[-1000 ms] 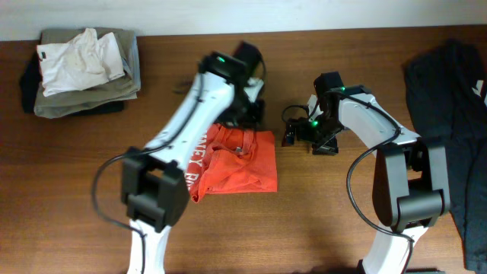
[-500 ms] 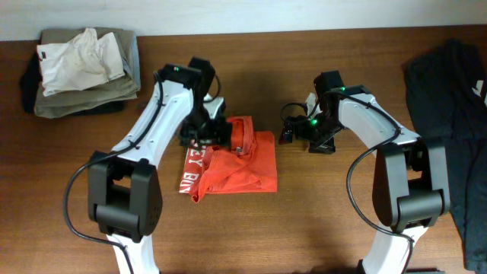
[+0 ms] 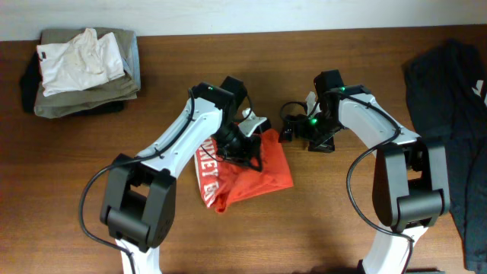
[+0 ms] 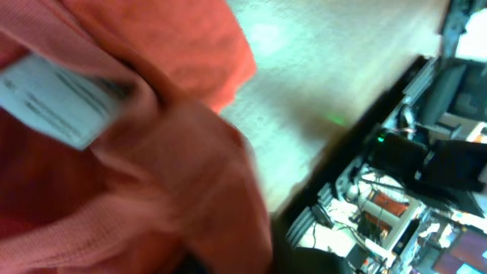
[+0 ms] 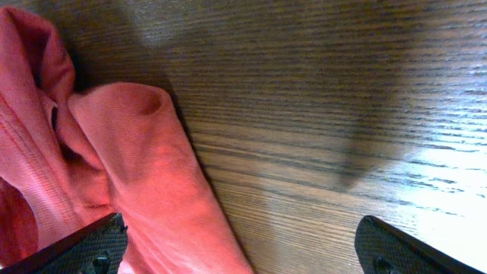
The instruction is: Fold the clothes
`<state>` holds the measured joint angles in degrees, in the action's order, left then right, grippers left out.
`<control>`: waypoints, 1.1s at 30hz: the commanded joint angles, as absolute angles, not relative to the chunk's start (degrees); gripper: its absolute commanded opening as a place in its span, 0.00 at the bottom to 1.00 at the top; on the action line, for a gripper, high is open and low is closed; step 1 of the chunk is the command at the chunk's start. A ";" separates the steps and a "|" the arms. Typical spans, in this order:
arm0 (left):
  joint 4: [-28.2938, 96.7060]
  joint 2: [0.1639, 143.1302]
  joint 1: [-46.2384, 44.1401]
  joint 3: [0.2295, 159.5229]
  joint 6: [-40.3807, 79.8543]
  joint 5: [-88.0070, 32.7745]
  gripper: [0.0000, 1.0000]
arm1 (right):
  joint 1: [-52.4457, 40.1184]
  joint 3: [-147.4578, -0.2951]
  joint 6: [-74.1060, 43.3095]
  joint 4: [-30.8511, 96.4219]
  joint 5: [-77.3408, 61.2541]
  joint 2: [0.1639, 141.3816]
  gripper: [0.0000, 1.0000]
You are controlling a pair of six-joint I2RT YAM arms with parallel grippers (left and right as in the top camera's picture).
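Note:
The clothes, a red-orange T-shirt with white lettering, lie folded and skewed at the table's middle. My left gripper holds the shirt's upper edge raised above the table. In the left wrist view blurred red fabric fills the left half of the frame and hides the jaws, with the white neck label at the upper left; the gripper looks shut on bunched cloth. My right gripper stands open just right of the shirt. In the right wrist view a rolled red edge lies by its left finger.
A pile of khaki-grey folded garments with a white top on it sits at the back left. A dark garment is draped at the right edge. Beyond the table's edge is equipment.
The left arm swung left, then back right onto the shirt. The shirt has slid right and turned, its right corner now nearer the right gripper. The right arm has not moved.

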<state>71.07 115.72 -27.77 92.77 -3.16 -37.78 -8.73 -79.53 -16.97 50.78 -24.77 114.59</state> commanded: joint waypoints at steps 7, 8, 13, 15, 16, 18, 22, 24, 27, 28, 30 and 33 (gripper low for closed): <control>66.81 112.07 -28.62 97.27 -4.43 -42.04 0.60 | -2.09 -88.51 -14.04 60.64 -25.54 115.11 0.99; 66.96 111.39 -27.59 98.83 -4.34 -40.71 0.61 | -1.52 -90.67 -12.47 63.11 -25.52 115.11 0.99; 69.49 108.31 -13.39 103.37 5.02 -27.92 0.67 | -4.91 -96.42 -9.54 68.75 -25.50 115.13 0.99; 69.91 108.40 -9.10 102.67 5.17 -25.89 0.99 | -7.81 -96.33 -8.58 68.18 -25.50 115.13 0.95; 69.91 108.40 -6.44 101.73 5.17 -23.16 0.99 | -10.94 -96.33 -7.01 67.29 -25.32 115.13 0.89; 69.91 108.42 -3.53 99.77 5.17 -19.53 0.99 | -16.10 -95.44 -5.98 64.27 -21.61 115.13 0.82; 69.17 108.42 -2.57 95.68 5.17 -16.49 0.99 | -21.41 -93.41 -6.44 59.64 -19.90 116.84 0.74; 67.94 108.42 -2.55 93.82 5.17 -16.47 0.99 | -22.41 -93.41 -6.46 58.81 -19.90 118.56 0.73; 66.19 108.42 -2.55 91.85 5.17 -16.45 0.99 | -23.42 -93.41 -7.05 57.80 -19.99 121.38 0.65; 65.93 108.55 -2.55 91.85 5.17 -16.47 0.99 | -23.68 -93.41 -7.53 57.58 -20.34 122.04 0.61; 64.93 108.62 -2.55 91.85 5.17 -16.45 0.99 | -24.38 -93.36 -7.53 57.56 -20.51 122.28 0.59; 64.93 108.62 -2.55 91.85 5.15 -16.45 0.99 | -24.71 -93.36 -7.97 56.84 -20.25 122.28 0.47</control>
<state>65.08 109.08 -2.66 92.12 4.60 -17.02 -23.90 -93.51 -7.49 57.39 -20.62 121.84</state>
